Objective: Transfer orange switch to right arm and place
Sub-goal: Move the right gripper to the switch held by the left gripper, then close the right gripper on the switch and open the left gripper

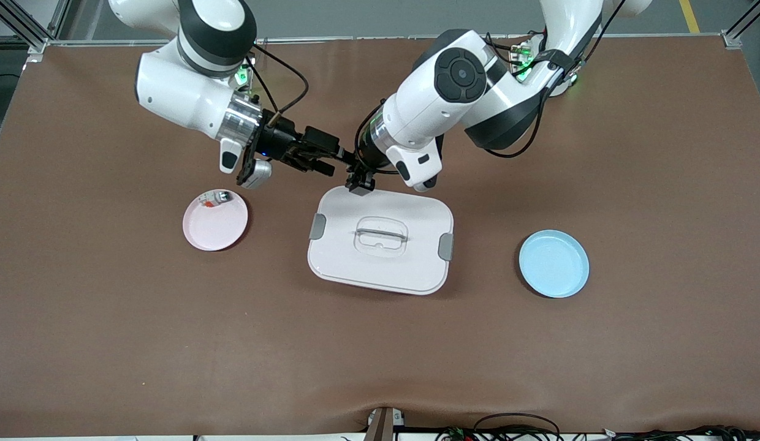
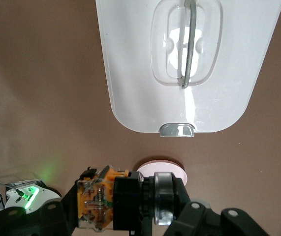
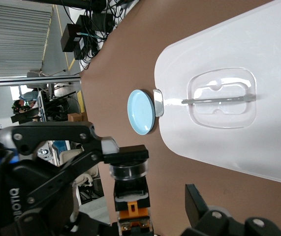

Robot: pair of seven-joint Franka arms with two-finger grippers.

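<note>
The orange switch (image 2: 125, 196) is a small black cylinder with a silver ring and an orange end block. My left gripper (image 2: 125, 216) is shut on it end to end, in the air over the bare table beside the white box's edge (image 1: 380, 196). In the right wrist view the switch (image 3: 130, 191) sits between my right gripper's (image 3: 140, 220) open fingers (image 3: 199, 209), with a clear gap to the one finger that shows. In the front view the right gripper (image 1: 326, 157) and left gripper (image 1: 357, 174) meet tip to tip, and the switch is hidden between them.
A white lidded box (image 1: 410, 269) with grey clips and a recessed handle lies mid-table. A pink plate (image 1: 217, 229) holding a small whitish-grey piece (image 1: 216, 198) lies toward the right arm's end. A blue plate (image 1: 553, 263) lies toward the left arm's end.
</note>
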